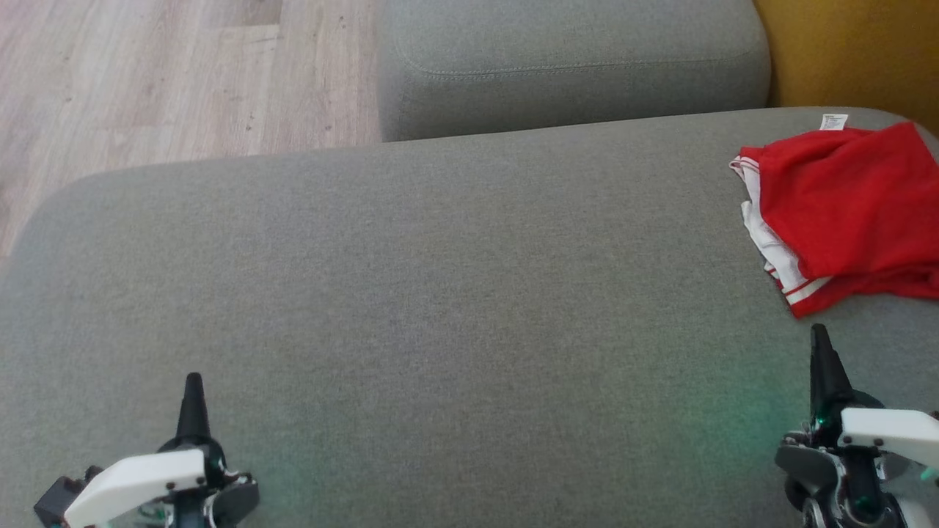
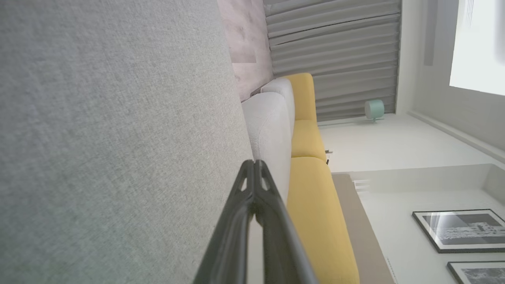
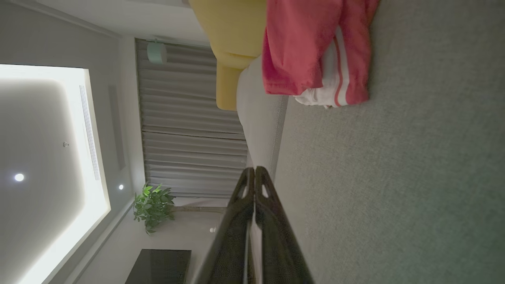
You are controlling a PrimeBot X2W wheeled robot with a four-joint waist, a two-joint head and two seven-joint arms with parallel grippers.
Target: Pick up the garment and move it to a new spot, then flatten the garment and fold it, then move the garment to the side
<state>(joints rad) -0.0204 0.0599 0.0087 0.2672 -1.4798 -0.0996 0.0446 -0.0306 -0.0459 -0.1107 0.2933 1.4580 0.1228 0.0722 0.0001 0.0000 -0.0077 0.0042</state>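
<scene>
At the lower left, the left gripper [image 1: 193,380] hovers low over the grey seat cushion [image 1: 440,293], its two dark fingers pressed together on nothing. The broad middle of the cushion ahead of it carries nothing. At the lower right, the right gripper [image 1: 819,331] is likewise pinched closed and holds nothing, fingers pointing away from the robot. The red garment [image 1: 851,198] lies directly ahead of that gripper, at the cushion's far right, in a compact, roughly folded bundle. Its white-striped edge faces the cushion's middle and its near corner sits just beyond the fingertips. That striped edge runs from near to far, slanting slightly, and the bundle's right side is cut off by the picture's edge. The right arm is clearly the nearer one. The left would have to cross the whole seat, so any next grasp probably falls to the right, reaching straight forward.
</scene>
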